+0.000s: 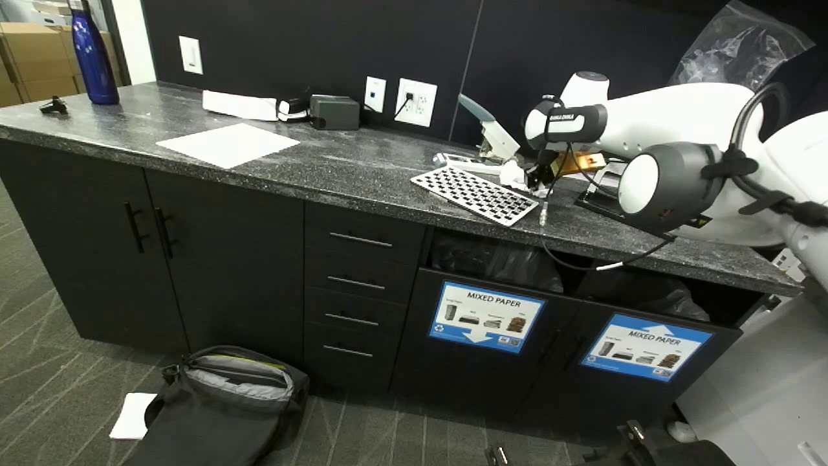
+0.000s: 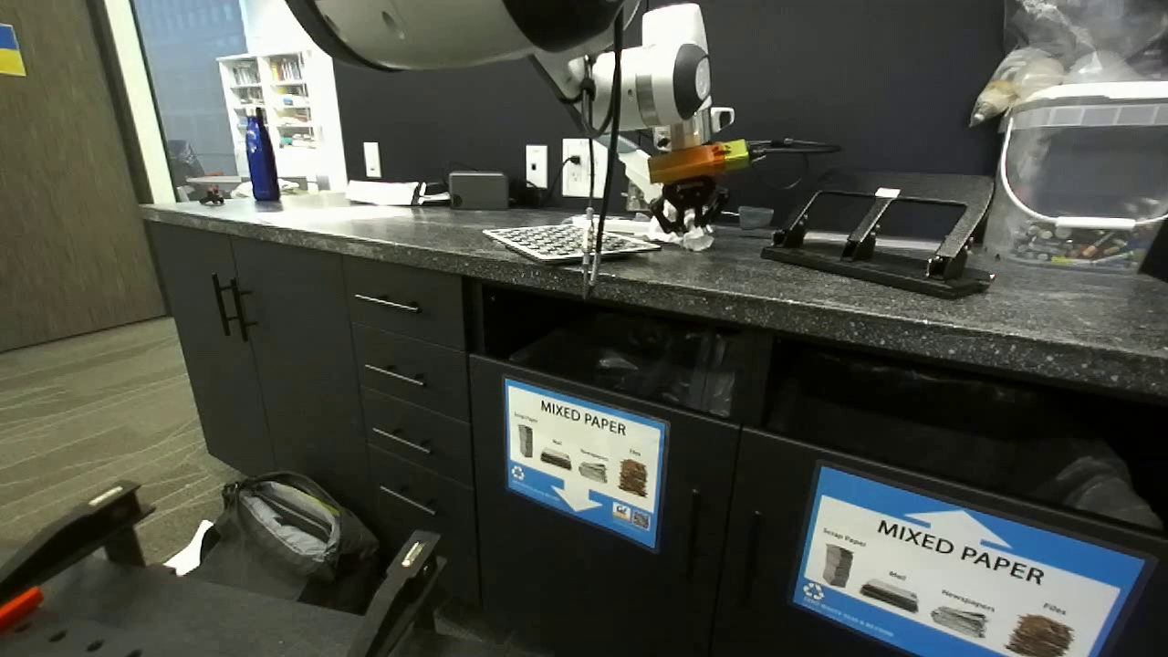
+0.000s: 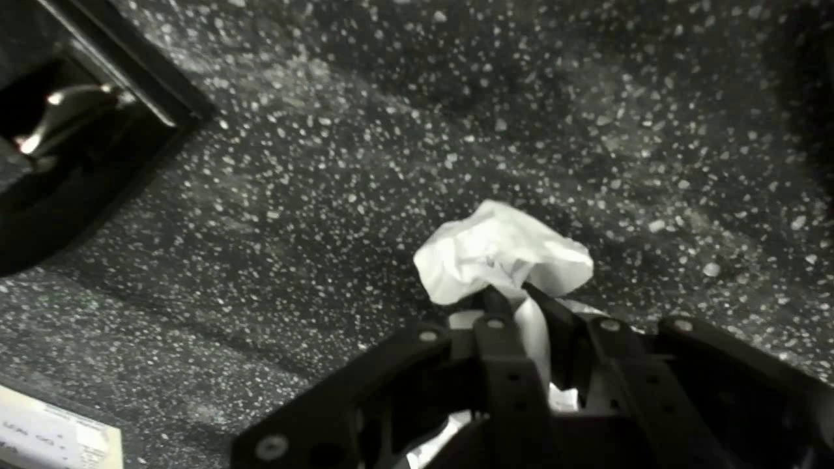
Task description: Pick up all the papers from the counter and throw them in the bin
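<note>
My gripper (image 3: 513, 290) points down at the counter (image 1: 375, 162) and is shut on a crumpled white paper wad (image 3: 502, 247). Part of the wad bulges out ahead of the fingertips; a fold of it runs back between them. In an exterior view the pinched paper (image 2: 696, 241) shows under the gripper (image 2: 686, 226), at or just over the worktop. Crumpled white paper (image 1: 513, 175) also shows right beside the gripper in an exterior view. Below the counter are two dark bin fronts, a bin (image 2: 584, 566) and a similar bin (image 1: 576, 408), both labelled, with open slots above.
A checkered sheet (image 1: 479, 194) and a white stapler-like tool (image 1: 498, 139) lie close to the gripper. A black stand (image 2: 876, 260) and a clear bucket (image 2: 1077, 182) stand on its far side. Further along are a flat white sheet (image 1: 226, 144), a grey box (image 1: 334, 112) and a blue bottle (image 1: 92, 58).
</note>
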{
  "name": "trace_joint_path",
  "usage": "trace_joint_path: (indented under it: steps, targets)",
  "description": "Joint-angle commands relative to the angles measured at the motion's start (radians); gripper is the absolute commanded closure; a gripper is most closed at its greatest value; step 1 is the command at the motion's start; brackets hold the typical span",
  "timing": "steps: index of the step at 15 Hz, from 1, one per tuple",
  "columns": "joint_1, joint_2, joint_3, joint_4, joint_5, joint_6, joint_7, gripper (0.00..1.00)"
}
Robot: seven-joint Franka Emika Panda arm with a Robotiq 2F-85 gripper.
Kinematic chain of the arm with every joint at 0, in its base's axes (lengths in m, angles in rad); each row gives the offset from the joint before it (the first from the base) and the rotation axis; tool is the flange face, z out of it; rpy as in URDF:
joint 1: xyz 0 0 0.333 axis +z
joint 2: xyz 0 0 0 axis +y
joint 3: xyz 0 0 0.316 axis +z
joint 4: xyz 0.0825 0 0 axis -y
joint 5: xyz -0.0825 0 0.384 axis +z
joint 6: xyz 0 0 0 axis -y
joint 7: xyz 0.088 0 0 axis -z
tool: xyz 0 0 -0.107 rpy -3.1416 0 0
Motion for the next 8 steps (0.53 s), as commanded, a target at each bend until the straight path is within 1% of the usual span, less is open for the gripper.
trace_joint_path:
  steps: [1,2,5,8]
  targets:
    - [0.036,-0.008,-0.082,0.011,-0.060,-0.036,0.114,0.92]
    - [0.044,-0.020,-0.099,0.003,-0.072,-0.057,0.140,0.92]
    - [0.061,-0.068,-0.121,-0.024,-0.083,-0.166,0.174,0.92]
    - [0.074,-0.132,-0.097,-0.047,-0.063,-0.354,0.150,0.92]
